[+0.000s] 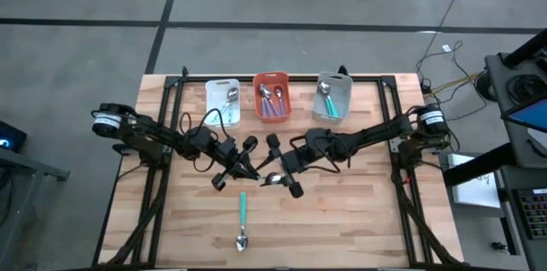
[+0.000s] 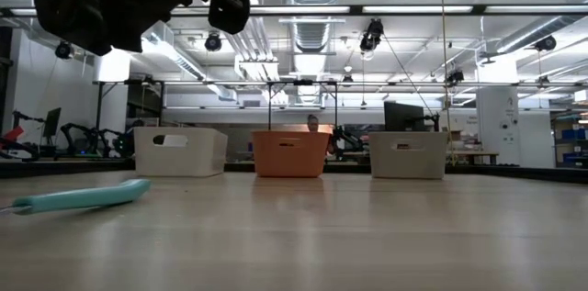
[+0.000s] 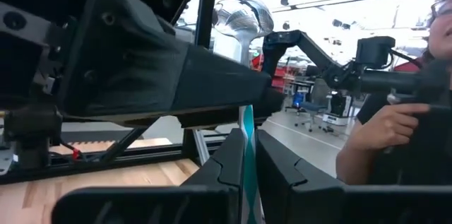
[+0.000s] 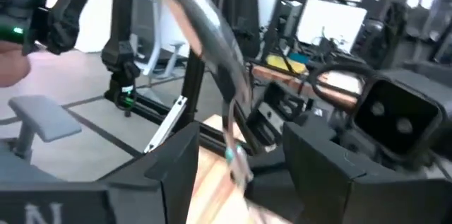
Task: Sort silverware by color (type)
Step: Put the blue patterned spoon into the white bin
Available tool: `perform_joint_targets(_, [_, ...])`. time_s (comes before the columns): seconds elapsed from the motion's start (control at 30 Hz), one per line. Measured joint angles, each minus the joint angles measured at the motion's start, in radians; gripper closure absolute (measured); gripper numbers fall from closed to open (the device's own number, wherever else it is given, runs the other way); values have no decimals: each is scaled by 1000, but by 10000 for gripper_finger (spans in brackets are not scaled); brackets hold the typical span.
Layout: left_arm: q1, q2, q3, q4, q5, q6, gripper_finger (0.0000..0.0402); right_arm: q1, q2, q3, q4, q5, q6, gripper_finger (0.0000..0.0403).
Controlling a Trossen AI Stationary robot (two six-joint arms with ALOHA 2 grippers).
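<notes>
While my two arms meet over the middle of the table (image 1: 359, 220), a handover is in hand, as I judge it. My left gripper (image 3: 248, 174) is pinched shut on the slim teal handle of a spoon (image 3: 247, 128), whose shiny bowl rises above my fingers (image 3: 226, 171) in the left wrist view. I hold it by the handle end so the rest stays free for the other arm. My right gripper (image 1: 285, 177) sits just beside it with its jaws about half open; the spoon stands between my right fingers (image 4: 173, 164) in the right wrist view, yet I cannot tell whether they touch it. Only the left has clear hold.

At the far edge stand three bins, one per colour: the white bin (image 1: 222, 100) holds pale-handled spoons, the orange bin (image 1: 272, 96) purple ones, and the grey bin (image 1: 333, 96) teal ones. The grey bin lies on my right arm's side, which is probably why a teal spoon would pass from left to right.

A second teal spoon (image 1: 242, 217) lies alone on the near part of the table, bowl toward the front edge, not yet sorted.
</notes>
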Motion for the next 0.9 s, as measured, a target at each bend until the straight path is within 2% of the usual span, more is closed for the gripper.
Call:
perform_joint_targets(0.2, [0,0,0,0,0,-16,396,0,1,56,-128,-27,-45,259])
perform_joint_targets(0.47, [0,-2,0,-1,1,-18,396,-17,-7,82,-144,-125,-41,383])
perform_joint_targets(0.67, [5,-4,0,2,-35,-49,383,-36,-20,80,-146,-132,27,392])
perform_joint_targets(0.9, [42,-18,-1,0,-45,-26,304,-57,-63,79,-247,-126,124,394])
